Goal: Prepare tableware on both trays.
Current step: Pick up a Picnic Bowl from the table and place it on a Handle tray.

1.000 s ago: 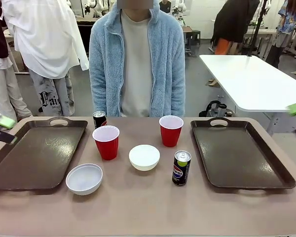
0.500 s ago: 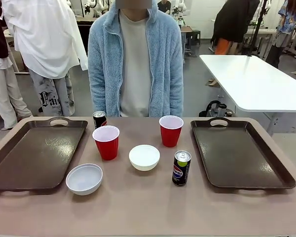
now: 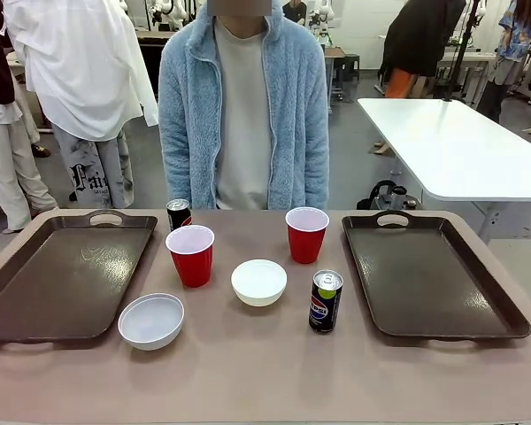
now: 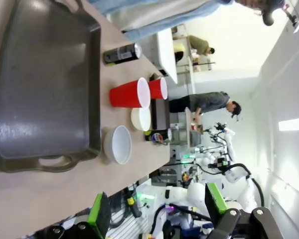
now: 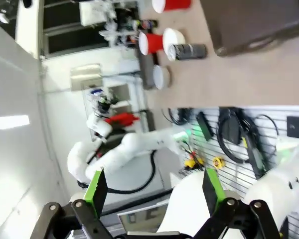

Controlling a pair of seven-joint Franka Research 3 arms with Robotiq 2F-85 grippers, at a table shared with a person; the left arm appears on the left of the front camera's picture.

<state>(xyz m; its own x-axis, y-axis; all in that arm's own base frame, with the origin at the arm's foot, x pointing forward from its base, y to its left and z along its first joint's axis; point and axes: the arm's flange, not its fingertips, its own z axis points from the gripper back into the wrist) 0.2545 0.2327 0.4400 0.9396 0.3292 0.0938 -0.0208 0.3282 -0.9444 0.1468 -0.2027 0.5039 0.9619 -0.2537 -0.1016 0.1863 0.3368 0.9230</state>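
Observation:
Two dark brown trays lie bare, the left tray [image 3: 62,274] and the right tray [image 3: 429,274]. Between them stand two red cups [image 3: 191,255] [image 3: 306,234], two white bowls [image 3: 151,320] [image 3: 258,282] and two black cans [image 3: 179,213] [image 3: 326,301]. In the left wrist view my left gripper [image 4: 157,209] is open, well off the table, beyond the near end of the left tray [image 4: 45,84]. My right gripper [image 5: 154,191] is open too, far back from the right tray [image 5: 254,25] and the can [image 5: 189,51].
A person in a light blue fleece jacket [image 3: 244,106] stands at the far edge of the table, hands out of sight. The tan tabletop [image 3: 265,372] in front of the tableware is bare. A white table [image 3: 451,142] stands behind on the right.
A second ago green fingertips showed at the left and right edges of the front view; both have drawn back out of it. The tableware has not moved.

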